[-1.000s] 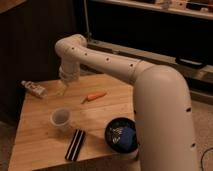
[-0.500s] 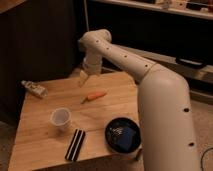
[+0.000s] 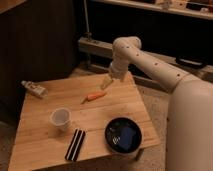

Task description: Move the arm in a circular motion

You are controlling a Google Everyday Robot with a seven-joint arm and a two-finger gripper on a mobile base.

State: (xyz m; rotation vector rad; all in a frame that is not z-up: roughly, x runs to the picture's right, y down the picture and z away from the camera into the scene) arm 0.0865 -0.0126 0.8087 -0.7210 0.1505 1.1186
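Wooden table (image 3: 45, 145), light planks, standing on a speckled floor before a dark shelving unit.

Item one, at about ten o'clock on the tabletop: a small bottle (image 3: 34, 89) lying on its side near the far left corner.

Item two, at about eight o'clock: a pale cup (image 3: 60, 119), upright, mouth open to the ceiling, well apart from the bottle.

Item three, at about six o'clock, just right of the cup toward the near edge: a dark striped flat object (image 3: 76, 144), possibly a folded pouch or case; the dim light does not allow a firmer name.

Item four, near the centre: a carrot (image 3: 94, 96), lying flat, stem end pointing toward eight o'clock.

Item five, at about two o'clock above the far edge: the gripper (image 3: 106, 82), a small tan end piece, hanging tilted just beyond the carrot and apart from it. Whether its fingers are spread or closed cannot be told; nothing is seen in them.

Item six, at about five o'clock: a dark bowl (image 3: 116, 126) holding a blue object (image 3: 127, 137).

Item seven, far right: the arm (image 3: 150, 62), thick white tube with small dark dots, rising from a broad white column at four o'clock, running up to a rounded elbow at one o'clock, then bending down to the gripper.
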